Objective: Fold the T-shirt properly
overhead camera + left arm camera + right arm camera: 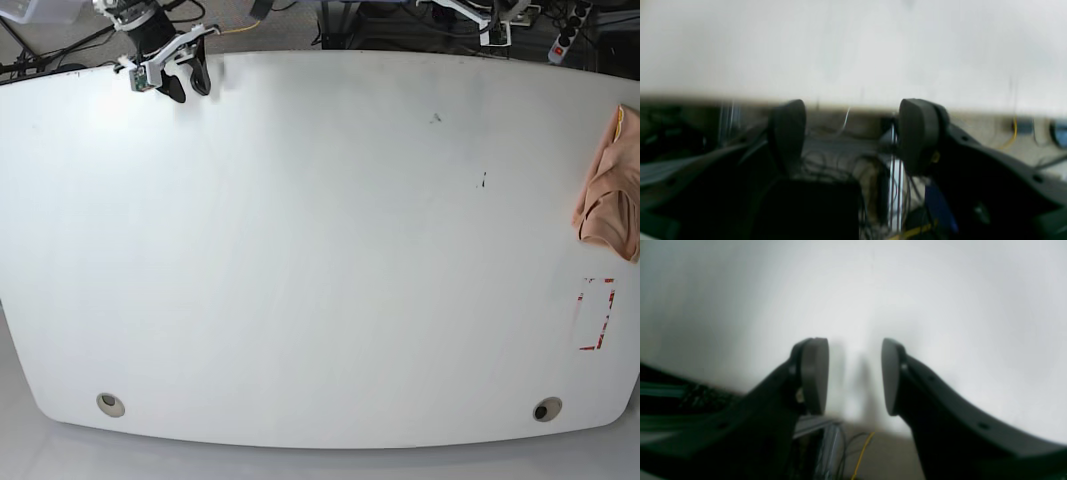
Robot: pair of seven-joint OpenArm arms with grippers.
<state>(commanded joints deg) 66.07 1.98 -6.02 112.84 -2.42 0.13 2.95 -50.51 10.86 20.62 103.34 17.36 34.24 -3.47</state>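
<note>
white table (320, 250) filling most of base view, two round grommet holes near front edge, left (111, 404) and right (546, 409), red dashed rectangle mark (597, 313) at right side, small dark specks (484, 181) on surface, cables (60, 45) on floor behind

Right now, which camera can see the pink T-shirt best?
The base view. The T-shirt lies bunched at the table's right edge, partly cut off by the frame. Both wrist views show open grippers, blurry white table and the floor with cables beyond it, no shirt.
</note>
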